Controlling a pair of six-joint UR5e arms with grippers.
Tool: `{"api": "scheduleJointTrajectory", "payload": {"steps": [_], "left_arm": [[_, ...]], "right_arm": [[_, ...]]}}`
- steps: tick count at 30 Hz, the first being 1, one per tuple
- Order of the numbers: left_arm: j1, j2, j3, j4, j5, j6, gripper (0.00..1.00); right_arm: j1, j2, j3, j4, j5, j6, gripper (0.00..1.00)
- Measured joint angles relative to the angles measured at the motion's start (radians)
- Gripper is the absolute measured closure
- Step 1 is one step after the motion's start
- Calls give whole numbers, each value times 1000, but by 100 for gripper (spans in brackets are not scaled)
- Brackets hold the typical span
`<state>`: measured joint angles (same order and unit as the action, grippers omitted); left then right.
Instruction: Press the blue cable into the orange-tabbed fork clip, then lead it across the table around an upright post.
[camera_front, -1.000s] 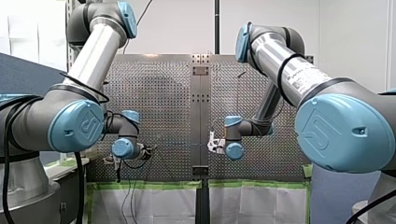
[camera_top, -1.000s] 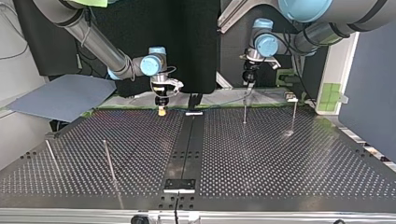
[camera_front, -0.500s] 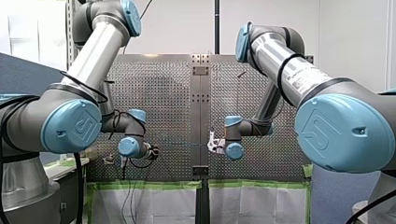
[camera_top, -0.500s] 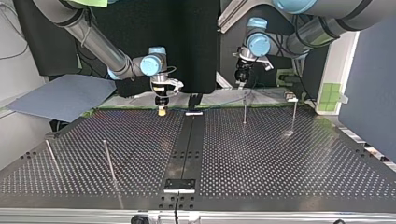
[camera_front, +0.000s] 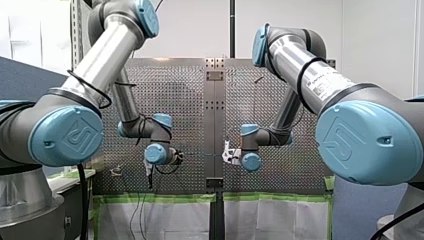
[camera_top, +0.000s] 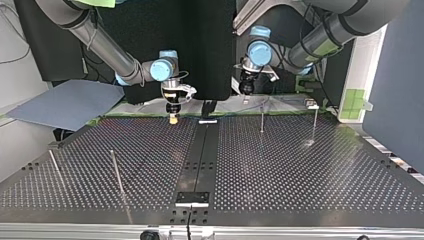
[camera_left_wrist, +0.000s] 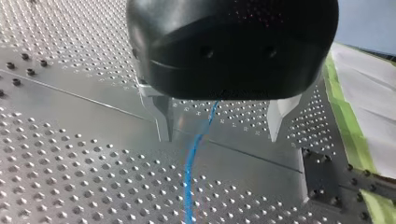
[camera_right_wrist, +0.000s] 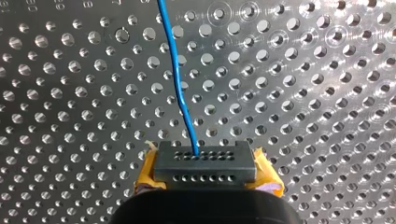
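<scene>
front view: my left gripper (camera_front: 149, 174) hung well off the centre strip (camera_front: 214, 125), my right gripper (camera_front: 227, 152) just beside it. top view: both sat at the strip's far end; no fork clip showed. left wrist view: metal fingers (camera_left_wrist: 163, 123) stood apart, the thin blue cable (camera_left_wrist: 191, 177) running lengthwise between them, touching neither, so closing there looked next. right wrist view: yellow pads (camera_right_wrist: 265, 171) pinched a black, holed block that the cable ran down to.

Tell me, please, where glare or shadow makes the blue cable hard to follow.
Right wrist view: blue cable stands clear of the table's glints. Left wrist view: its upper end is shaded under my left gripper. Top view: dark backdrop, barely traceable.
</scene>
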<state>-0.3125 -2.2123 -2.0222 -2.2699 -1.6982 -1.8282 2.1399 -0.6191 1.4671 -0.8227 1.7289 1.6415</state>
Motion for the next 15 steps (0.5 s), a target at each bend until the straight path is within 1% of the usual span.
{"api": "scheduleJointTrajectory", "payload": {"steps": [3,6,12,15], "left_arm": [[-4,-24,27,-20,-27,-7,0],[-2,-39,55,-24,-55,-10,0],[7,-46,114,-26,-111,-9,0],[11,-47,133,-29,-120,-7,0]], "right_arm": [[0,0,0,0,0,-1,100],[1,0,0,1,0,-1,100],[1,0,0,4,0,-1,100],[1,0,0,6,0,0,100]]}}
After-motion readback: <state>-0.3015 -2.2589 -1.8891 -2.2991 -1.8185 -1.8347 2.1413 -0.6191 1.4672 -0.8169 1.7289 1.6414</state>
